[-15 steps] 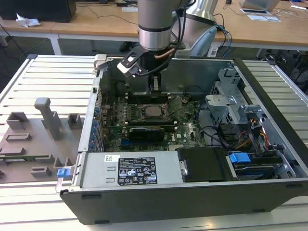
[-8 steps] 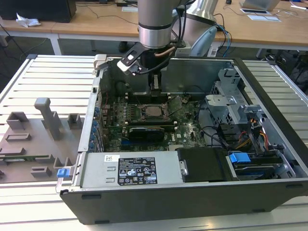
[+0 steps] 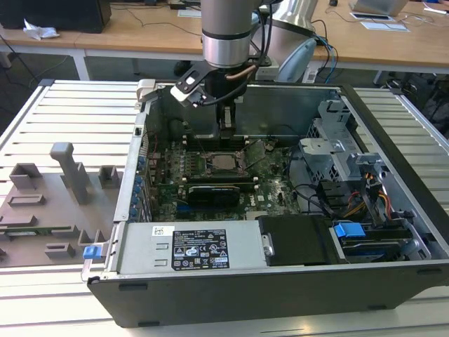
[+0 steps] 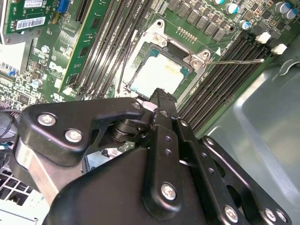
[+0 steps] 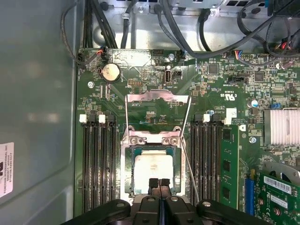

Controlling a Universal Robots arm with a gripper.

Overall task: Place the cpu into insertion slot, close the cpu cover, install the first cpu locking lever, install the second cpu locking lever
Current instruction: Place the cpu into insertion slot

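My pincer [image 5: 158, 183] hangs with its tips pinched together, just over one edge of the cpu [image 5: 152, 169]. The chip lies flat in its socket on the motherboard [image 5: 220, 89]. At the socket's other end the cpu cover [image 5: 159, 97] stands raised on its hinge. A thin locking lever [image 5: 189, 168] slants alongside.

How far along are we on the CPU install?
Done: the cpu lies in its socket. In hand: the shut gripper hangs at the cpu's edge. Left: the cpu cover stands open, tilted back, and a locking lever sticks out unlatched.
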